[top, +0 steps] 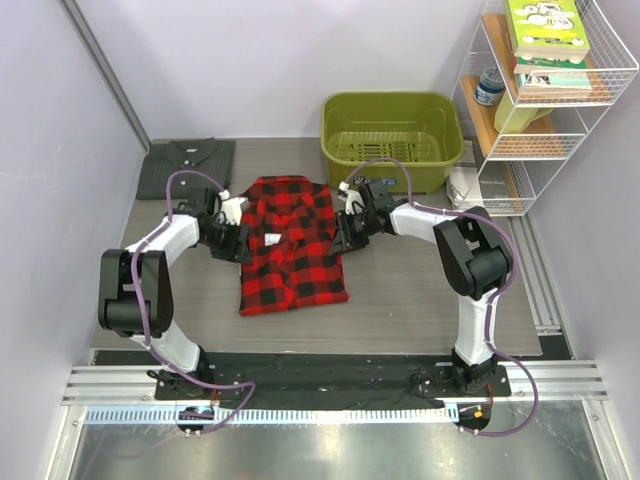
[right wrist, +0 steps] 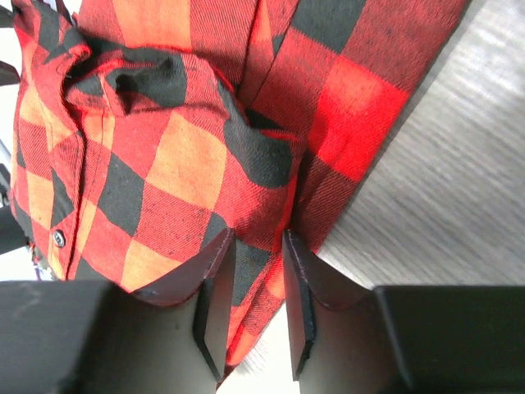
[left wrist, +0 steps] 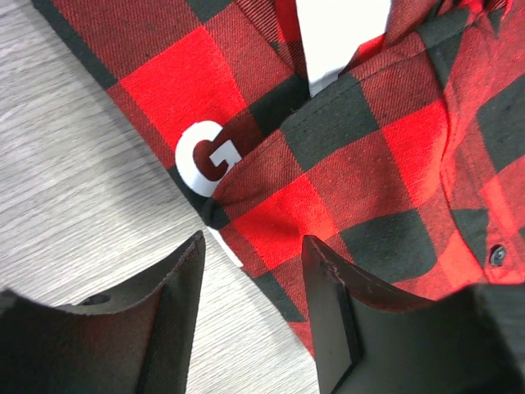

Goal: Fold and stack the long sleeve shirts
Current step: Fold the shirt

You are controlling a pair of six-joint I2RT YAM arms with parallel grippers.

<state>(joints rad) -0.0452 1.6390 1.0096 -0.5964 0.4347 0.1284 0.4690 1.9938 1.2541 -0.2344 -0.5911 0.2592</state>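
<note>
Top external view: grey shirt [top: 185,165] lies folded at far left; plaid shirt [top: 292,250] mid-table, sleeves tucked in.
Left gripper [left wrist: 253,246]: jaws apart, straddling the plaid shirt's left edge.
Right gripper [right wrist: 257,242]: closing on its right edge.
Handling: probably soft, light and floppy; best gripped at doubled edges.

Both arms reach out and bend inward, wrists facing each other. The left arm [top: 165,240] angles to the right with the left gripper [top: 240,243] held low. Its jaws stand apart, and its fingers [left wrist: 184,271] have a clear gap between them with nothing pinched. The right arm [top: 450,235] has its elbow up and its forearm running left. The right gripper [top: 343,232] is tipped down, its fingers [right wrist: 215,263] drawn close with the plaid shirt's edge between them, not yet pinched.
</note>
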